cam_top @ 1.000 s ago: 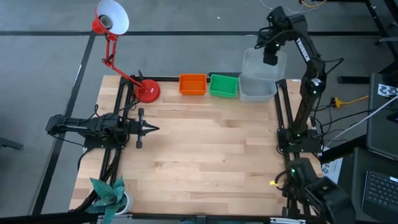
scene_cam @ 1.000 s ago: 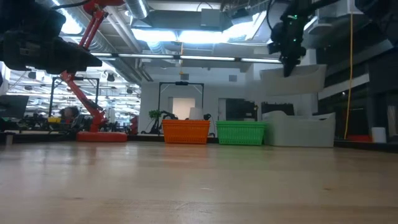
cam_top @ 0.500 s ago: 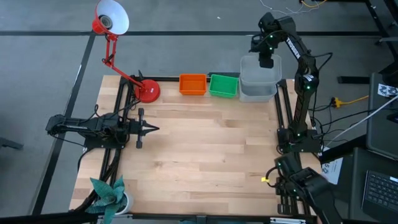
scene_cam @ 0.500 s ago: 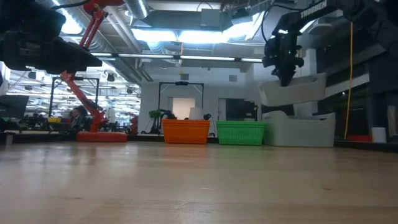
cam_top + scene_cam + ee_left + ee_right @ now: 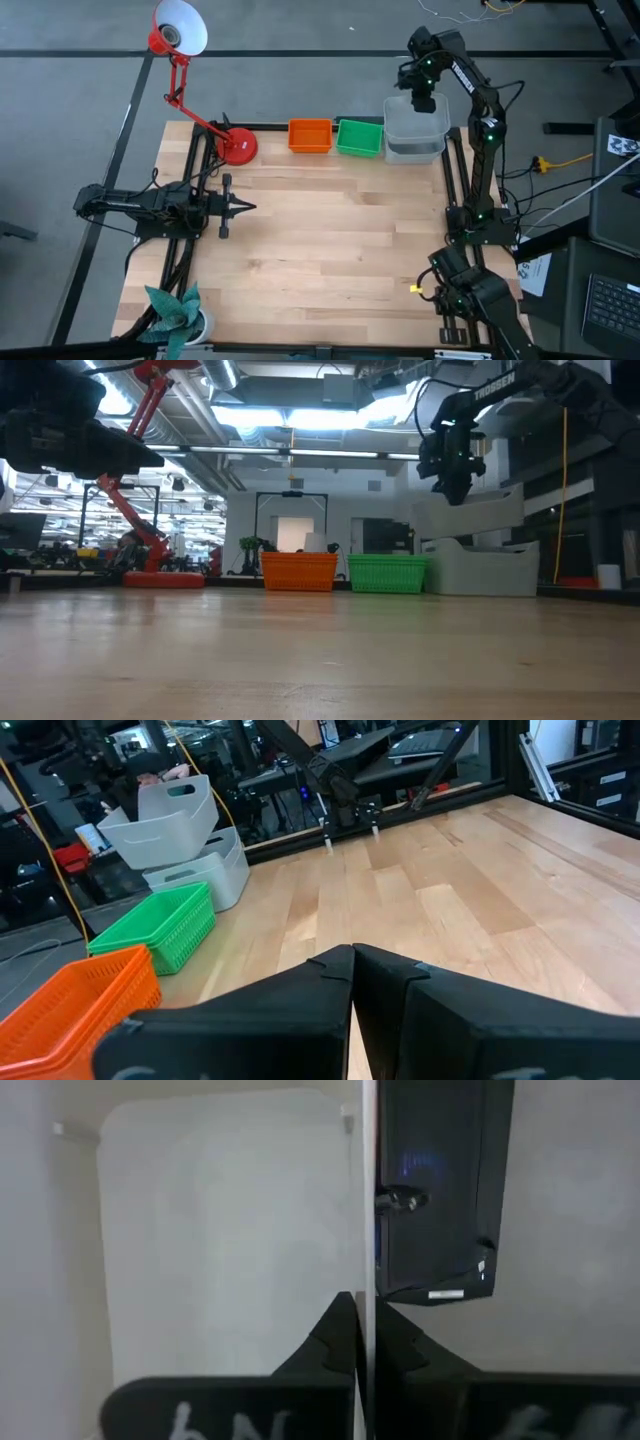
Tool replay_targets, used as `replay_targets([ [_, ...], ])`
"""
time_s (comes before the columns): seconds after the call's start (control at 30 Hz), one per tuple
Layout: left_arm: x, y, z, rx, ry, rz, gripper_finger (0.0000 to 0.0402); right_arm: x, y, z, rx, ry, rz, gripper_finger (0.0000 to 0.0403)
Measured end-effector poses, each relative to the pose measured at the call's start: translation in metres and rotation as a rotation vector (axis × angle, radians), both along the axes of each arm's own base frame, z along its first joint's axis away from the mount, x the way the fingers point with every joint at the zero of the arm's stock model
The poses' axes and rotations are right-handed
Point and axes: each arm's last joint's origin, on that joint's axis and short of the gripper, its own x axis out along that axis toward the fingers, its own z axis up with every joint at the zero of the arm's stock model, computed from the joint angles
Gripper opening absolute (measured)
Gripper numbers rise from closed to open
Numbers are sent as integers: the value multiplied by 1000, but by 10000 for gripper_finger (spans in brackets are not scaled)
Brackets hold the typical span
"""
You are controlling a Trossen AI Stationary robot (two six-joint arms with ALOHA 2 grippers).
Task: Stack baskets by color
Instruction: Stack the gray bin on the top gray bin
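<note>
Along the table's far edge stand an orange basket (image 5: 310,136), a green basket (image 5: 360,137) and a grey-white stack (image 5: 482,568) at the right. My right gripper (image 5: 425,100) points down over that stack, shut on another grey-white basket (image 5: 470,515). This basket hangs tilted, its bottom about level with the stack's rim (image 5: 205,848); whether they touch, I cannot tell. My left gripper (image 5: 240,208) rests shut and level at the table's left side, holding nothing. My right gripper pinches the grey-white basket's far wall (image 5: 367,1270) at its rim, one finger inside the basket and one outside. The fingers come from above, pointing down. The basket hangs tilted below them, over the grey-white stack.
A red desk lamp's round base (image 5: 238,147) stands at the far left, left of the orange basket. A small green plant (image 5: 175,310) sits at the near left corner. The wooden tabletop (image 5: 330,250) between the arms is bare.
My right gripper has come down toward the grey-white stack and a little toward the table's left, rolling somewhat, still shut on the basket. The held basket has sunk from well above the stack to just over its rim, staying tilted.
</note>
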Motion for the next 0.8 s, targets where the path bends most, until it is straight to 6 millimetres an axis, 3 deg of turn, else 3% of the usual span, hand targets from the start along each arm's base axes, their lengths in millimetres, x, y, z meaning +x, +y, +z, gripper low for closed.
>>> replay_targets([
  [0.43,0,0,0,0,0,0,0,0,4,-22,55,95,-2,0],
  [0.8,0,0,0,0,0,0,0,1,6,-42,118,54,1,0],
])
